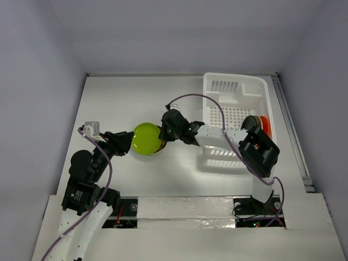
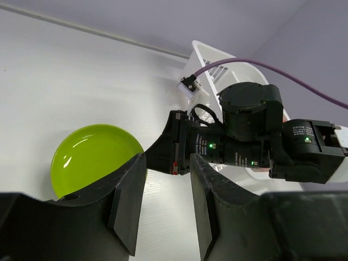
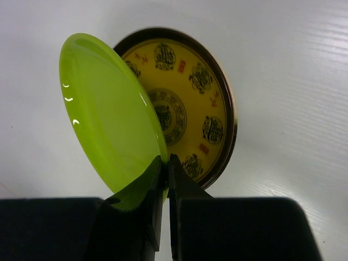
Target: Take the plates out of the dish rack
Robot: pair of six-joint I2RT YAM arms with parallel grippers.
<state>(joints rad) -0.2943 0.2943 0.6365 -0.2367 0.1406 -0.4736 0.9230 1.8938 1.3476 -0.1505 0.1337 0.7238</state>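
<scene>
Lime green plate edge-pinched in right tool, half hiding patterned plate; left tool parted, empty.

Tilted plate over flat plate, left of the dish rack; upright plate inside.

No legible text, brand or number is showing in any view. The yellow patterned plate, at the centre of the right wrist frame, is carrying dark round medallions and small red marks, too blurred to read.
</scene>
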